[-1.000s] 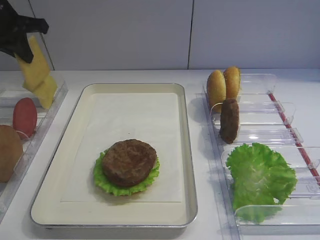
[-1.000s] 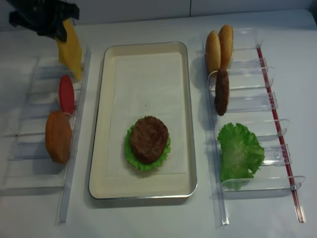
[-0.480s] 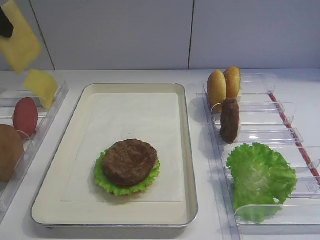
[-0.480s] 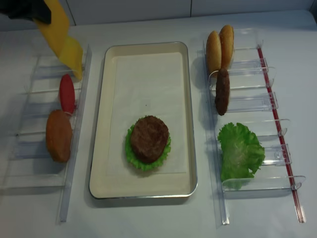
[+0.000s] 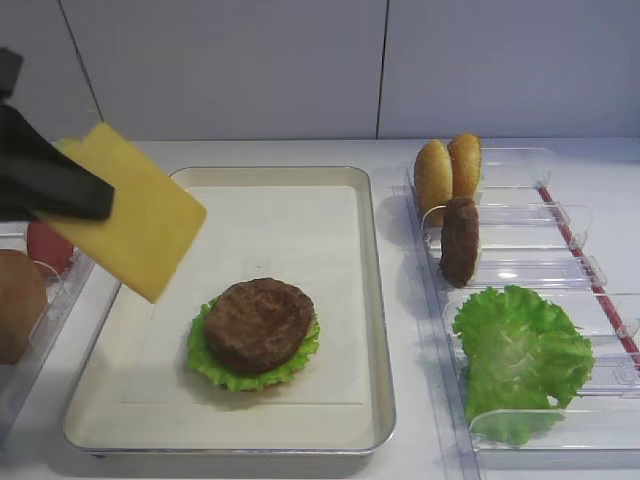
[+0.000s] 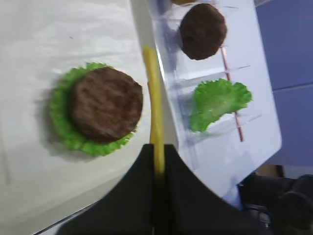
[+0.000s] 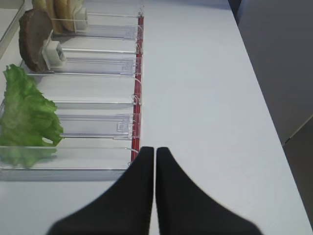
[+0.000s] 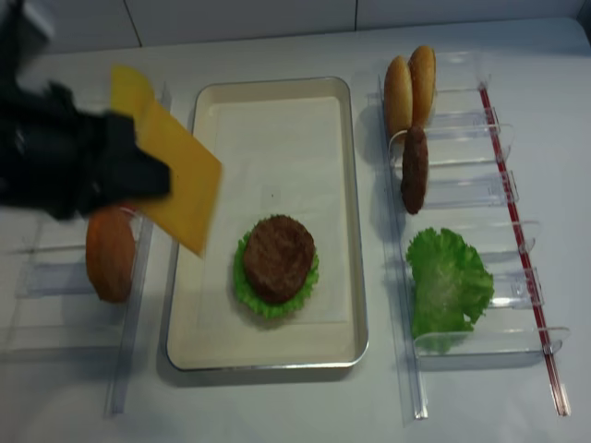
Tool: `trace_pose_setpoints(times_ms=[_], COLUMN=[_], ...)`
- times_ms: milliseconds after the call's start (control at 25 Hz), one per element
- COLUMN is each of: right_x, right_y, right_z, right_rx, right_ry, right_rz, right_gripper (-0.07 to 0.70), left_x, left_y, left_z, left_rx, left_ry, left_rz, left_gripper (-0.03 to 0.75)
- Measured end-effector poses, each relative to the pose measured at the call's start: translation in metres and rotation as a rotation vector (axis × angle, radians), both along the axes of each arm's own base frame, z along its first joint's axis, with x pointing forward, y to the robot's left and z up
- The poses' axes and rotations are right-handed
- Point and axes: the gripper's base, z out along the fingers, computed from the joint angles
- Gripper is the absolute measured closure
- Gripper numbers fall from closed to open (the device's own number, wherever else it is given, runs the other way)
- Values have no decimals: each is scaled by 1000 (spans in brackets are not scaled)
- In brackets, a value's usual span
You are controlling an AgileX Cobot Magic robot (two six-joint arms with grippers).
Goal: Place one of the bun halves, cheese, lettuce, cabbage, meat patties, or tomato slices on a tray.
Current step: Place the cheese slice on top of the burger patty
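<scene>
Cheese [image 5: 135, 210], a thin smooth yellow-orange square slice, hangs tilted over the left edge of the large cream metal-rimmed tray [image 5: 372, 300], pinched at one edge by our left gripper [image 6: 157, 161], whose jaws are clamped on it. Just right of it and nearer, a thick dark brown patty [image 5: 259, 323] sits on a frilly green lettuce leaf [image 5: 207, 361] on the tray's liner. We judge the edge-only hold risky: the floppy slice could slip, fold, or land off-centre, half on the patty. Our right gripper [image 7: 154, 151] rests far right beside the clear plastic rack [image 7: 88, 117], fingertips slightly apart, holding nothing
</scene>
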Motion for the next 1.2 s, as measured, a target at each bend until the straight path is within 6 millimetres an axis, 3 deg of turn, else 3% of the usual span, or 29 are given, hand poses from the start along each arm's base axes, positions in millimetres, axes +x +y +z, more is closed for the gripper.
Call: trace_pose_setpoints(times_ms=[200, 360, 560, 960, 1200], right_x=[0, 0, 0, 0, 0], right_y=[0, 0, 0, 0, 0], right_z=[0, 0, 0, 0, 0], right_rx=[2, 2, 6, 10, 10], right_ry=[0, 0, 0, 0, 0], right_rz=[-1, -1, -4, -6, -6], right_gripper=[428, 428, 428, 428, 428], left_x=[-7, -6, -4, 17, 27], left_y=[-10, -11, -14, -63, -69], left_z=[-42, -56, -57, -97, -118], left_rx=[-193, -272, -269, -314, -301], left_ry=[3, -31, -68, 55, 112], left_rz=[15, 79, 103, -4, 6], left_gripper=[711, 711, 711, 711, 711])
